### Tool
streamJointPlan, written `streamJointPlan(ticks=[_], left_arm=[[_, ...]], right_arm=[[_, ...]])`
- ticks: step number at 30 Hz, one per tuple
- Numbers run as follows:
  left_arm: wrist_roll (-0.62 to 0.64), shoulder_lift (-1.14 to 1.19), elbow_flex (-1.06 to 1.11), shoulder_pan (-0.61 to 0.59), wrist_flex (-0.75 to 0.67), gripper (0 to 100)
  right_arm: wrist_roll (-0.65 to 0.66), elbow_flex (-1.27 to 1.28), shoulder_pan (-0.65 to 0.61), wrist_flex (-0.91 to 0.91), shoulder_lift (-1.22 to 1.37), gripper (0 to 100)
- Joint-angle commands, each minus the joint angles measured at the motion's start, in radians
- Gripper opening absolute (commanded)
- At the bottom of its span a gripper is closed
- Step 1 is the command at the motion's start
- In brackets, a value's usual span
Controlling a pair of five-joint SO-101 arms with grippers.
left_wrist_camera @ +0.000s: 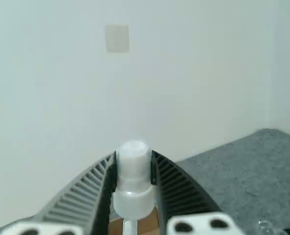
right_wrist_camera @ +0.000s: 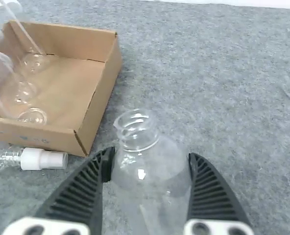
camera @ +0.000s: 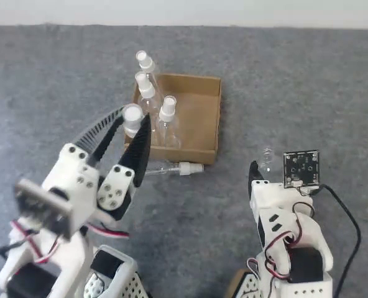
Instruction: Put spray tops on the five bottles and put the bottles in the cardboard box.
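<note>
Noted left pincer (camera: pixel 136 121) clenched on spray top (camera: pixel 132 113), raised by box (camera: pixel 206 118); right pincer (right_wrist_camera: pixel 147 166) grasping uncapped bottle (right_wrist_camera: pixel 135 127), upright above worktop (camera: pixel 308 81) apart from box. Risk of tube missing neck through misalignment, tipping bottle.

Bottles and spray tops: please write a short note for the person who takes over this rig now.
Left gripper: jaws shut on a spray top, held above the table.
Right gripper: jaws shut on the open bottle, upright, no top.
Done: three capped bottles stand in the cardboard box; a fourth capped bottle lies on the table in front of the box.
Left: fit the top on the open bottle, then box it and the lying one.
</note>
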Motion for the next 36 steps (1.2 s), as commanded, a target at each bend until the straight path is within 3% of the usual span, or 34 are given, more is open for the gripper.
streamJointPlan(ticks=[1,11,22,28,36], left_arm=[[0.017,-0.054,-0.010,-0.005,-0.052,1],[0.058,-0.137,-0.010,0.000,-0.068,1],[0.146,-0.201,0.116,-0.005,-0.304,1],[0.169,-0.296,0.185,-0.005,-0.308,1],[0.170,-0.422,0.291,-0.032,-0.305,1]], right_arm=[[0.018,0.009,-0.025,-0.002,-0.022,9.0],[0.018,0.005,-0.074,-0.004,-0.022,9.0],[0.018,0.008,-0.202,-0.030,-0.022,9.0],[0.018,0.000,-0.217,-0.045,-0.022,9.0],[0.018,0.094,-0.410,-0.263,-0.022,9.0]])
